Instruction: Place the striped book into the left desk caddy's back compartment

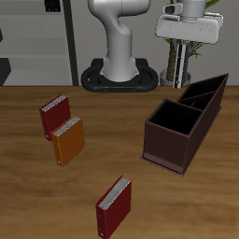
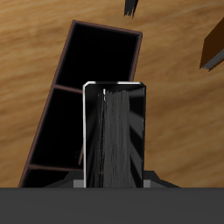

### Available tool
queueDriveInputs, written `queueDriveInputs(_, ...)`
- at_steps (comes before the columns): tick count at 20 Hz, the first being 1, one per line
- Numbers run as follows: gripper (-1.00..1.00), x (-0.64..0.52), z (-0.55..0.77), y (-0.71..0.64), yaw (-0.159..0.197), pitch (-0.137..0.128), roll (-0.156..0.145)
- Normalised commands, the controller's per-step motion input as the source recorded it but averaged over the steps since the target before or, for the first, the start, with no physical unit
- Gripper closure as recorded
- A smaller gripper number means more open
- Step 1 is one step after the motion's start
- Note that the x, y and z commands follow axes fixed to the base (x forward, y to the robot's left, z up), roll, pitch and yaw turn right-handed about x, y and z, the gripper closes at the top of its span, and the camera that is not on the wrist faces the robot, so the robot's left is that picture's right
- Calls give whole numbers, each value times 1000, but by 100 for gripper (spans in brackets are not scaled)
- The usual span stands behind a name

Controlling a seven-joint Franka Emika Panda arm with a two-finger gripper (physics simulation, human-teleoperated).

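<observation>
Exterior view: your gripper point(image 1: 191, 11) sits high at the back of the scene, well above the caddy point(image 1: 184, 123), and its pale body shows at the frame's upper edge; the book hangs below it and the jaws cannot be read from this angle. The caddy is a long dark box on the tabletop point(image 1: 28, 177), running diagonally, its narrow compartments toward the back and its wide open one toward the front edge. Two dark red books point(image 1: 53, 116) point(image 1: 114, 206) and an orange book point(image 1: 68, 139) stand on the tabletop, well apart from the caddy. Wrist view: the striped book point(image 2: 112, 136) hangs upright in front of the camera, edge-on, its top end up against the gripper body; you are holding it, jaws narrowed on its upper end, and the finger tips show on either side of the book at the dark housing's edge. Straight past the book lies the caddy point(image 2: 63, 96), seen from above with its dividers crossing its length. The book's lower end overlaps the caddy's interior in this view. Judgement: the book's long axis is vertical, so the next move turns on lining it over the back compartment, then descending; which cell sits directly beneath cannot be told.
</observation>
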Motion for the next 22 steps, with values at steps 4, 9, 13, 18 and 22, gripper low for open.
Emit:
queueDriveInputs(4, 100, 79, 73, 164, -78, 17, 0)
queueDriveInputs(9, 100, 30, 47, 182, -60, 0, 4)
queueDriveInputs(13, 100, 116, -2, 143, -40, 25, 0)
queueDriveInputs(18, 100, 204, 12, 148, -30, 9, -18)
queueDriveInputs(22, 100, 177, -74, 28, -54, 66, -14)
